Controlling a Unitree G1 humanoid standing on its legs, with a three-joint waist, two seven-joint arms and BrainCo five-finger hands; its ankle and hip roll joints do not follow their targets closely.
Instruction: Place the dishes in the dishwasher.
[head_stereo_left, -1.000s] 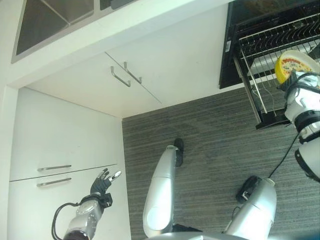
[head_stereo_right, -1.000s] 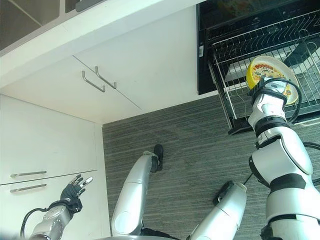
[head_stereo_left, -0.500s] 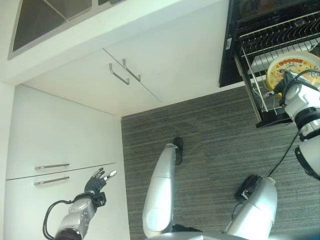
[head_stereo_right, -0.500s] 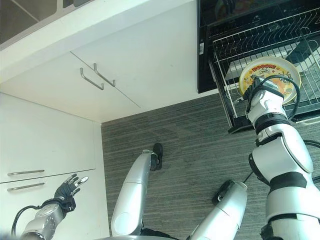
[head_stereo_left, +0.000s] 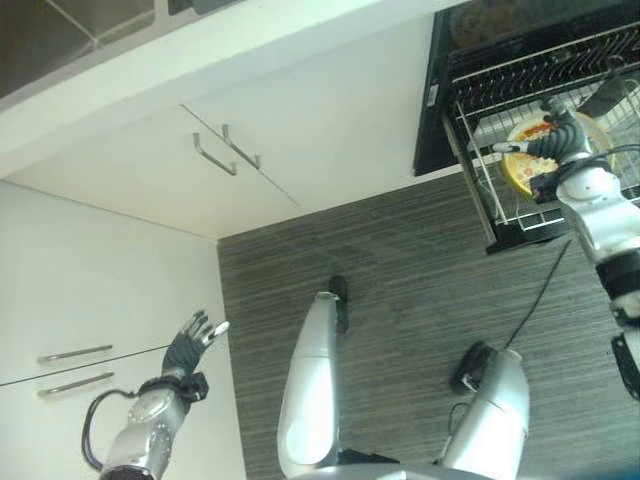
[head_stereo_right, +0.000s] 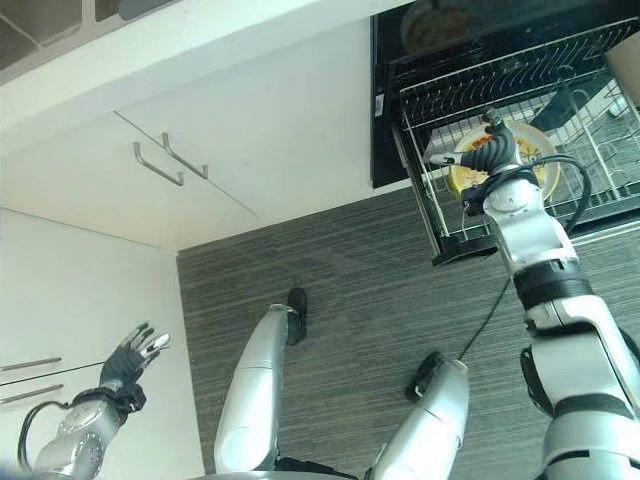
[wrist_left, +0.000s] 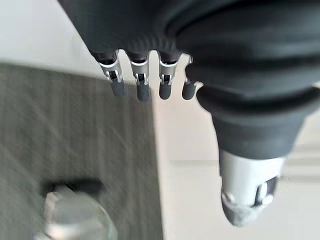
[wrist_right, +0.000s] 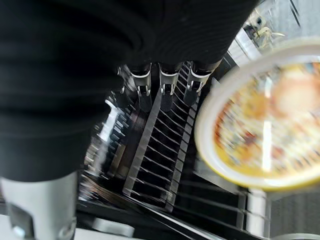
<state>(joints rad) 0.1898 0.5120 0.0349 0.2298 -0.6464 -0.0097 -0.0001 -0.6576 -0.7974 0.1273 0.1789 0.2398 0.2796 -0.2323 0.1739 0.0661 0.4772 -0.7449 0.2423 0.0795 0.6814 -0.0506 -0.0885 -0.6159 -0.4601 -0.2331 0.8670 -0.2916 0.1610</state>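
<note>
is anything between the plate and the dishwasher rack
Nothing visible. The yellow plate is already over the pulled-out rack, with the right hand at it, fingers straight. The rack wires beside it look bare.

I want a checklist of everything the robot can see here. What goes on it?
Surface: grey striped floor.
Job's things: yellow patterned plate in the pulled-out wire rack of the open dishwasher.
Clutter: beige-brown object at the right end of the rack.
Hands: right hand over the plate, fingers straight, not gripping; left hand open, idle beside the drawers.
Cables: black cable across the floor to the right arm; another looped at the left wrist.
Surroundings: white cabinet doors with metal handles; white drawers.
</note>
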